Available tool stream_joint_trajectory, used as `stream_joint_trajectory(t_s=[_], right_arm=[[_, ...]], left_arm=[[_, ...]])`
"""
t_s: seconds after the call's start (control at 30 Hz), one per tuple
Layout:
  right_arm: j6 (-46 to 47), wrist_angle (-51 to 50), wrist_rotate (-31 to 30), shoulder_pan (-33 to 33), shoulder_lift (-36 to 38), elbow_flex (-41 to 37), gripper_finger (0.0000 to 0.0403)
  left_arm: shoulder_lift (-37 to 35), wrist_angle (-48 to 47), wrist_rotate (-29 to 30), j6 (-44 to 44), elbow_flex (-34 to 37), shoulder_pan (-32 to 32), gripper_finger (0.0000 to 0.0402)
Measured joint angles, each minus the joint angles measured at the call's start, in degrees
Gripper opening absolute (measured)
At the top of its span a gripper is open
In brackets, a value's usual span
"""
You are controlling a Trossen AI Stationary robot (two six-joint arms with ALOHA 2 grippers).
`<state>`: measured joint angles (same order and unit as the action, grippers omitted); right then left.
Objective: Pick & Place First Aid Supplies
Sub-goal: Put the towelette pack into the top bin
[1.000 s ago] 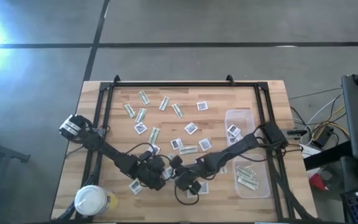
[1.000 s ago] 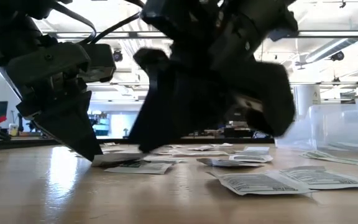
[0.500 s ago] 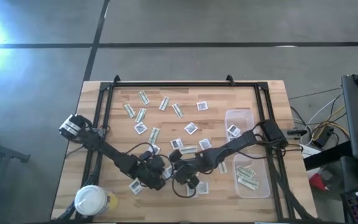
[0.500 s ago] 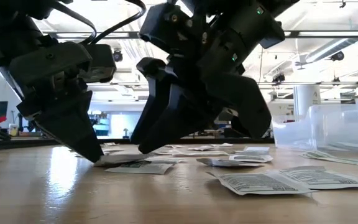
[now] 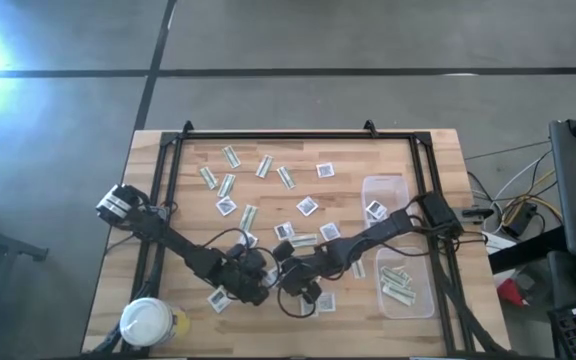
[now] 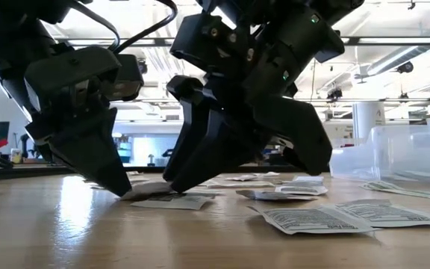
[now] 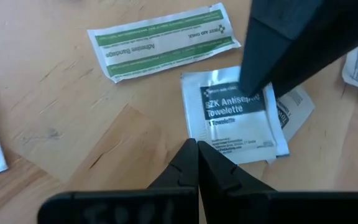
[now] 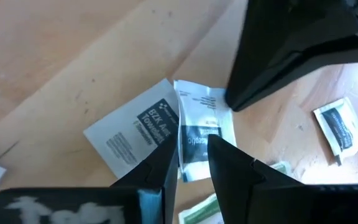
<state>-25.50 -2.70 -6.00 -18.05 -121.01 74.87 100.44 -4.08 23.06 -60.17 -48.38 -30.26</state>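
Towelette packet [image 7: 240, 115], flat on the surface atop a second packet [image 8: 132, 134], sits between the right hand [image 8: 191, 152]'s part-open fingers while the closed left hand [image 7: 197, 163] pins its edge, so closing may lift both packets.

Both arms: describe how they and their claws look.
Both arms are dark, jointed and slim, with black cables looping beside them. The left arm has a silver-and-white block near its base. The left claw and right claw each have two black, wedge-shaped, tapering fingers.
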Motion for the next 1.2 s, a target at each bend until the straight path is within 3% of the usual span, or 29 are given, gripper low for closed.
stream_joint_trajectory(t_s=[0.33, 0.53, 0.77, 1.0, 1.2], right_arm=[[1.8, -0.1, 0.0, 1.0, 0.0, 0.0, 0.0053], [2.3, -1.8, 0.0, 1.0, 0.0, 0.0, 0.0013], [3.8, -7.5, -0.1, 0.7, 1.0, 0.0, 0.0009], [7.2, -15.1, -0.5, -0.7, 6.7, -0.2, 0.0009], [9.1, -23.4, -7.2, -2.8, 14.6, -0.3, 0.0008]], left_arm=[[0.1, 3.5, -1.6, -0.3, 0.0, 0.0, 0.0], [0.1, 2.6, -1.5, -0.1, 0.0, 0.1, 0.0], [0.0, 2.4, -1.3, 2.5, 0.0, 0.1, 0.0], [-0.1, 2.1, 0.1, 4.4, 0.0, 0.1, 0.0], [-0.2, 1.8, 0.6, 6.3, -0.4, 0.1, 0.0]])
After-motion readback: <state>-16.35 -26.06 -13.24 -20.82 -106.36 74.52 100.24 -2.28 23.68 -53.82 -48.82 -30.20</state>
